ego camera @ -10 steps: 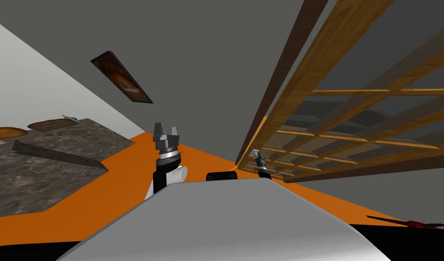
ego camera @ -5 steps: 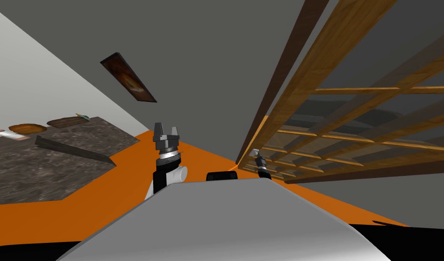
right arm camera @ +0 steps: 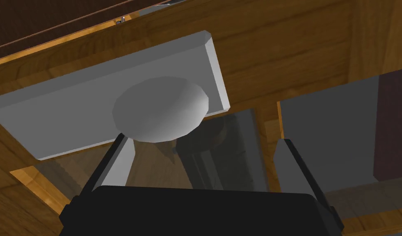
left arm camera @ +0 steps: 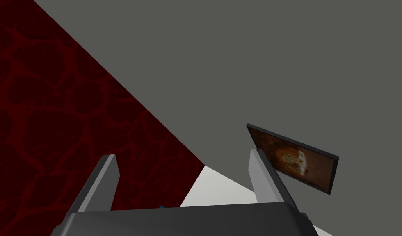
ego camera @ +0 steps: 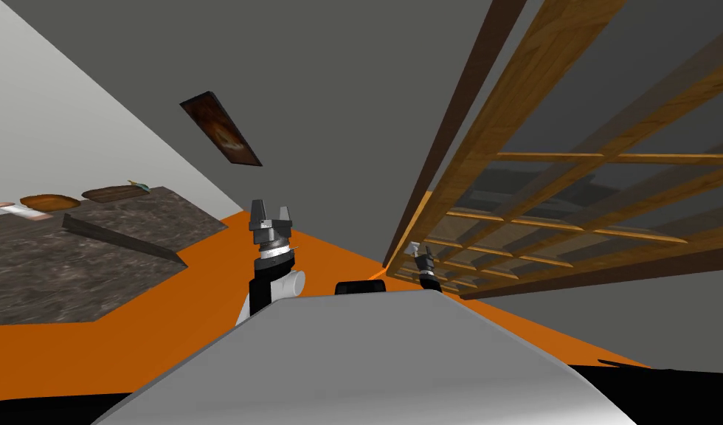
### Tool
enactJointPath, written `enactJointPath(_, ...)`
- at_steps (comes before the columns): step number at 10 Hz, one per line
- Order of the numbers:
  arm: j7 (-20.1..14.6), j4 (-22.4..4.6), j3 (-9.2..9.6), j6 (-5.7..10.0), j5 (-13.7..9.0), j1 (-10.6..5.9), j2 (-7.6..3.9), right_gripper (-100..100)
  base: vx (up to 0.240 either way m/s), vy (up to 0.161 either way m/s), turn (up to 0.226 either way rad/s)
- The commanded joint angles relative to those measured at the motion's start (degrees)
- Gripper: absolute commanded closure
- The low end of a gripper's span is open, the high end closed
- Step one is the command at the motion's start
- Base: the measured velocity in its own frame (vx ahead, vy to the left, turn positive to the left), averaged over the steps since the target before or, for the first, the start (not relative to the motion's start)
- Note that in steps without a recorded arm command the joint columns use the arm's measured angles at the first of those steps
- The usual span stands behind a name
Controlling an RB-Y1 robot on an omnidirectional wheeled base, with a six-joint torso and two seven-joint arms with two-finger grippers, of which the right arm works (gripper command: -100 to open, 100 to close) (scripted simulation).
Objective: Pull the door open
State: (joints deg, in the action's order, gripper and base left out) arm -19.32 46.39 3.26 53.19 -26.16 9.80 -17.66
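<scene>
Left end effector (ego camera: 271,209), centre frame: dark grey boxy body, two thin light grey blade-shaped left fingers (left arm camera: 106,180), silver ring at the wrist, black segment under it, then a white rounded forearm link (ego camera: 288,283). Right end effector (ego camera: 424,253), right of centre: light grey right fingers (right arm camera: 292,166), black boxy body, pale band on a dark wrist. Black rounded block (ego camera: 360,286) lower centre.

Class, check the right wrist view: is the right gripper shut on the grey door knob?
No: the right gripper is open, its fingers wide apart, and the grey knob sits just beyond one fingertip, not between them.
</scene>
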Motion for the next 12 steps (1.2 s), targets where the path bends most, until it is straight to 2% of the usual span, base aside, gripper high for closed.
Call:
enactJointPath(1,-1.9,-0.1,0.93,-0.04,-0.3,-0.19,0.5,-100,-0.052,0.003,0.029)
enactJointPath(3,-5.4,0.5,2.05,-0.08,-2.3,-0.23,0.63,-100,-0.044,0.012,0.048)
enactJointPath(4,-6.3,0.5,2.05,-0.08,-2.3,-0.23,0.63,-100,-0.04,0.012,0.018)
enactJointPath(5,-8.3,0.8,2.66,-0.1,-3.3,-0.25,0.7,-100,-0.033,0.002,0.019)
enactJointPath(6,-8.6,0.8,2.66,-0.1,-3.3,-0.25,0.7,-100,-0.033,0.0,0.013)
enactJointPath(8,-12.3,1.5,3.98,-0.15,-5.7,-0.3,0.85,-100,-0.061,-0.005,0.035)
enactJointPath(9,-13.3,1.5,3.98,-0.15,-5.7,-0.3,0.85,-100,-0.057,-0.004,0.012)
enactJointPath(10,-15.3,1.9,4.67,-0.17,-6.9,-0.33,0.94,-100,-0.055,-0.007,0.026)
enactJointPath(11,-15.7,1.9,4.67,-0.17,-6.9,-0.33,0.94,-100,-0.042,-0.007,0.013)
enactJointPath(12,-18.0,2.3,5.37,-0.2,-8.1,-0.36,1.02,-100,-0.05,-0.003,0.026)
